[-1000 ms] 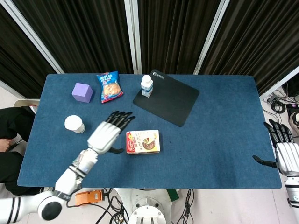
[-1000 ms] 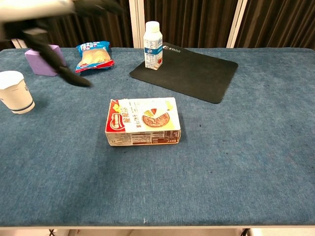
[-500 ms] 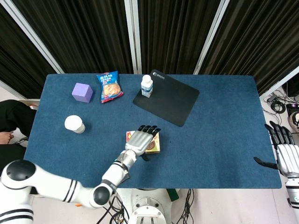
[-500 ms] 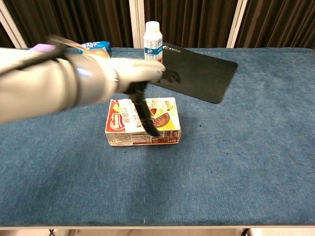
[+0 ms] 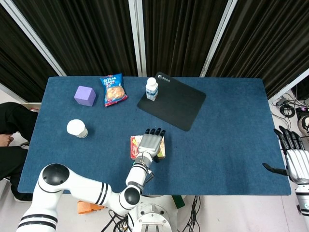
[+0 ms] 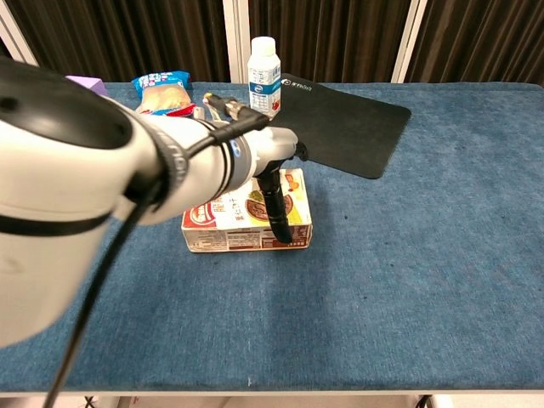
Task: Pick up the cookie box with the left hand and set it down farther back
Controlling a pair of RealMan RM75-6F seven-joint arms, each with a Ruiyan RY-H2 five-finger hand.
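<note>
So the whole setup is carried by a counter covered in blue felt-like cloth (image 5: 227, 135). Toward the back left, a purple foam-looking cube (image 5: 85, 95) is parked, and just beside it a blue snack bag with cookies printed on it (image 5: 113, 89) is laid flat. A black rectangular mat (image 5: 175, 101) is spread at an angle near the back middle, and a small white bottle with a blue-and-red label (image 5: 152, 89) is stood upright at the mat's left corner. A white paper cup (image 5: 77, 128) is set on the left side, well apart from the rest. A flat red-and-yellow cookie box (image 6: 223, 223) is found lying near the front middle.
</note>
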